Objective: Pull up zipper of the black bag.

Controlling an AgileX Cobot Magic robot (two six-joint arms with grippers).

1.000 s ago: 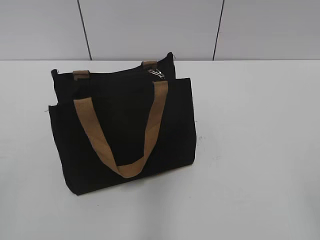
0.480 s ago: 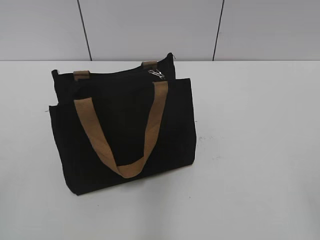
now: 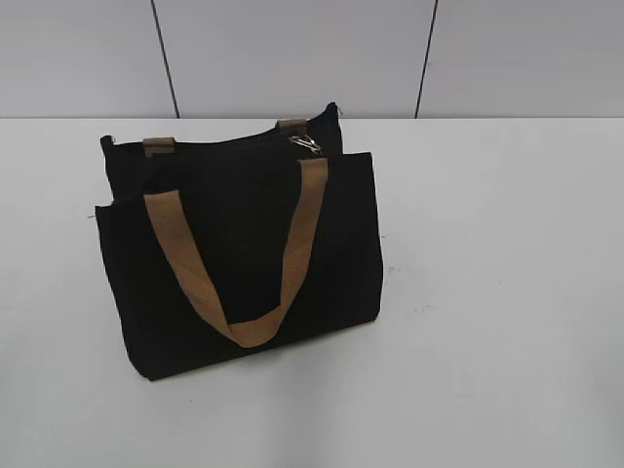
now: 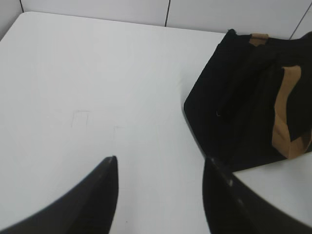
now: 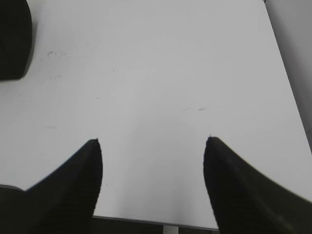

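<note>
Here, a rectangular black fabric bag (image 3: 239, 258) with tan webbing handles (image 3: 244, 253) is standing upright toward the far left part of the white worktop (image 3: 487, 292). Its small silver metal zipper pull (image 3: 305, 144) is resting at the right end of the bag's top edge. The left gripper (image 4: 161, 168) and right gripper (image 5: 152, 141) are both hovering over bare worktop, jaws spread wide, holding nothing.

one black bag (image 3: 244, 253), two tan handles (image 3: 244, 263), two claws (image 4: 161, 168)
</note>
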